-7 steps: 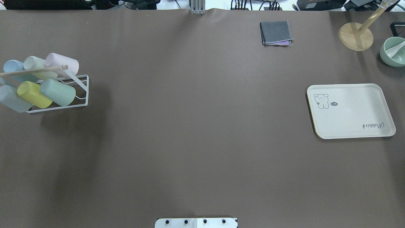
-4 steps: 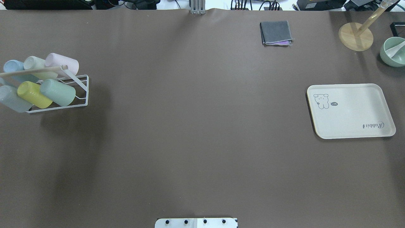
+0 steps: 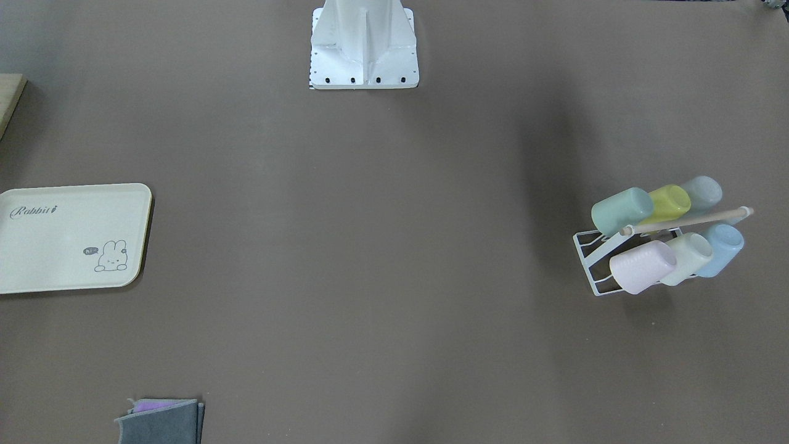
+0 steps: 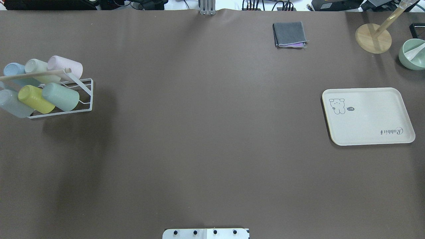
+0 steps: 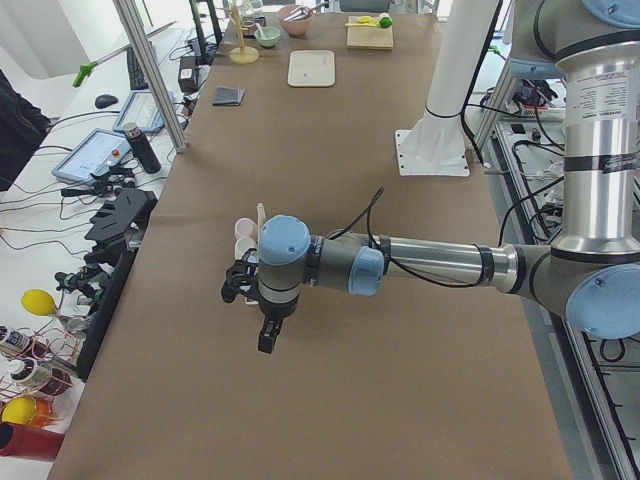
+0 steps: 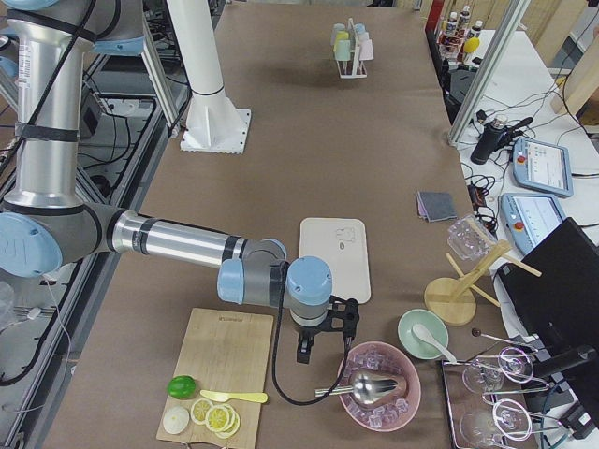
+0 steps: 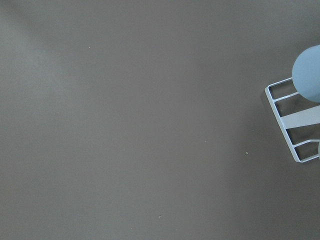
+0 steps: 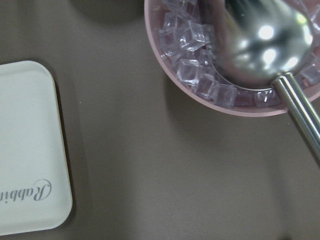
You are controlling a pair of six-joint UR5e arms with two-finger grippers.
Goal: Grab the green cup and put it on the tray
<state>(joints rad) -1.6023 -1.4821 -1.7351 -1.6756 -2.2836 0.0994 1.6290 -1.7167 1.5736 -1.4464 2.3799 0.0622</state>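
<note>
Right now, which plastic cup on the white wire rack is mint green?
The mint-green plastic tumbler: robot-side row, end nearest the cream tray, beside the yellow-green cup.

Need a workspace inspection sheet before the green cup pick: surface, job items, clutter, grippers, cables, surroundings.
Surface: brown table cover, smooth, a few specks.
Job's things: green cup lies tilted on the wire rack, next to the yellow cup; tray holds nothing, at the opposite end.
Clutter: other cups on the rack; folded grey cloth; wooden stand; green bowl with spoon; ice bowl with scoop; cutting board with lime.
Grippers: left gripper hangs near the rack, right gripper between tray and ice bowl; both open.
Cables: black cable loops off the right wrist.
Surroundings: tablets on the side bench.
</note>
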